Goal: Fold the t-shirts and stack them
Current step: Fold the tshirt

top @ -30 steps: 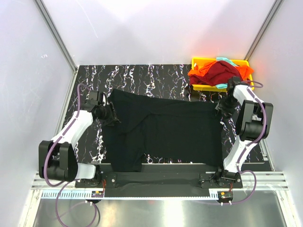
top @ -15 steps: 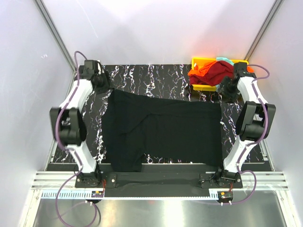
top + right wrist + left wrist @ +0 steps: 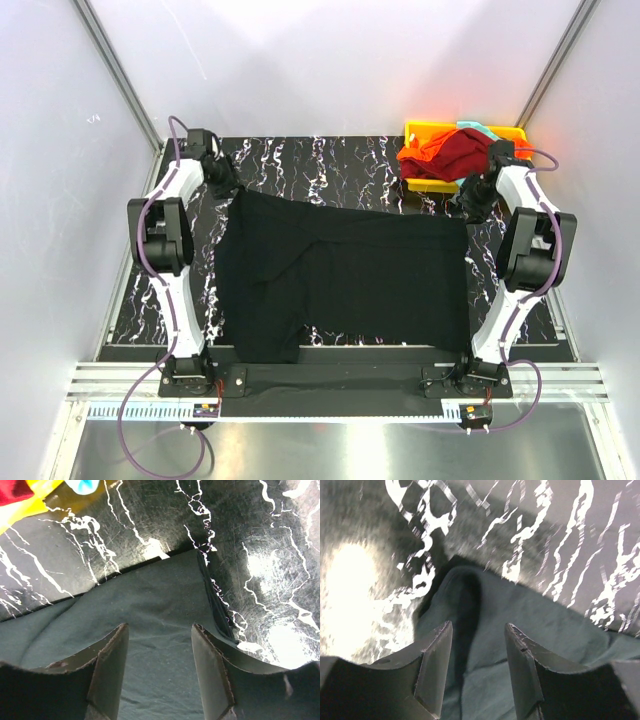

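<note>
The black t-shirt (image 3: 340,275) lies spread flat on the table. My left gripper (image 3: 228,186) is open over its far left corner, and in the left wrist view the gripper (image 3: 478,630) has cloth (image 3: 545,625) between and under its fingers. My right gripper (image 3: 468,204) is open over the far right corner, and in the right wrist view the gripper (image 3: 159,630) hangs above the cloth (image 3: 150,590). The dark red t-shirt (image 3: 468,150), the orange t-shirt (image 3: 420,160) and a bit of the teal t-shirt (image 3: 478,127) lie heaped in the yellow tray.
The yellow tray (image 3: 415,127) stands at the back right corner, just behind my right gripper; its edge (image 3: 35,497) shows in the right wrist view. White walls close the left, back and right sides. Black marbled table (image 3: 330,160) shows beyond the shirt.
Both arms swung from the shirt's side edges to its far corners, overshooting slightly then settling back over the cloth. The shirt has not visibly moved.
</note>
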`<state>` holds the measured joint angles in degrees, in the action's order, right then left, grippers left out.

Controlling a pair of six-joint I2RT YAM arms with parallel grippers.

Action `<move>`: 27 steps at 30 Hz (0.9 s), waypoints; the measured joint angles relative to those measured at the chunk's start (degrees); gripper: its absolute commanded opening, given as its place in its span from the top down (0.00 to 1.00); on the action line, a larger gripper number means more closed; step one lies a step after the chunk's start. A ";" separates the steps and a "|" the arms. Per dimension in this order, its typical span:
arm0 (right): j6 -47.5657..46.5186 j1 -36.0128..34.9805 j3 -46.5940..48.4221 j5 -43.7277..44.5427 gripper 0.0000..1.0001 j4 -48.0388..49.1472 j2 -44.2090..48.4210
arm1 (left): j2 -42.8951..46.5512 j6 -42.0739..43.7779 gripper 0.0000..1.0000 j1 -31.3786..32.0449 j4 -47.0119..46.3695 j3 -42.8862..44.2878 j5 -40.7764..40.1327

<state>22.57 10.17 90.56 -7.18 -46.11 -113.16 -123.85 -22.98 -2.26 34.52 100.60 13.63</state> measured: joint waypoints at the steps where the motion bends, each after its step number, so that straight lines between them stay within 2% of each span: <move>1: 0.00 0.00 0.00 0.00 0.41 0.00 -0.24 | -0.28 -0.28 0.50 0.07 -0.39 0.57 0.22; 5: -0.07 0.00 -0.17 0.20 0.41 0.00 -0.74 | -1.46 -1.46 0.51 0.15 -1.99 1.53 1.44; 8: -0.13 0.00 -0.17 0.22 0.41 0.02 -1.36 | -2.45 -1.95 0.57 0.15 -2.19 1.55 2.05; 12: -0.11 0.00 -0.17 0.20 0.41 0.11 -2.62 | -4.17 -2.45 0.69 0.13 -2.80 1.64 2.64; 13: -0.11 0.00 -0.17 0.20 0.41 0.17 -2.95 | -4.66 -2.58 0.76 0.11 -3.06 1.70 2.82; 15: -0.09 0.00 -0.15 0.20 0.41 0.33 -3.82 | -5.60 -2.99 0.83 -0.04 -3.61 1.73 3.15; 17: -0.07 0.00 -0.13 0.20 0.42 0.37 -4.52 | -6.21 -3.37 0.97 -0.31 -4.00 1.73 3.41; 18: -0.07 0.00 -0.09 0.22 0.43 0.39 -4.72 | -6.36 -3.67 1.00 -0.46 -4.28 1.73 3.58; 21: -0.07 0.00 0.33 0.55 0.51 0.42 -5.31 | -6.40 -3.93 1.00 -1.03 -4.79 1.81 3.78; 27: 0.00 0.00 1.44 2.08 0.51 0.85 -7.56 | -6.43 -4.52 1.00 -2.67 -7.08 1.84 3.80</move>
<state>22.57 10.17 92.01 -5.10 -45.25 -120.73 -130.28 -27.51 -4.93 27.44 102.43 17.43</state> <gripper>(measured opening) 0.488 0.024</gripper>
